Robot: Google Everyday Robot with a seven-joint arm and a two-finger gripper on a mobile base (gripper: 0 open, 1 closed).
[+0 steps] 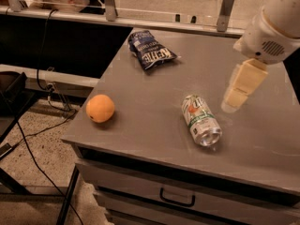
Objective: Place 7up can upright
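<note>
The 7up can (200, 120) lies on its side on the grey cabinet top (140, 102), right of centre, with its open end toward the front edge. It is silver-white with green bands and a red dot. My gripper (236, 96) is cream coloured and hangs from the white arm (274, 25) at the upper right. It points down just to the right of the can, a short gap away, and holds nothing.
An orange (100, 108) sits near the cabinet's front left corner. A dark blue chip bag (149, 54) lies at the back. A drawer with a handle (177, 199) is below the top. Cables run over the floor on the left.
</note>
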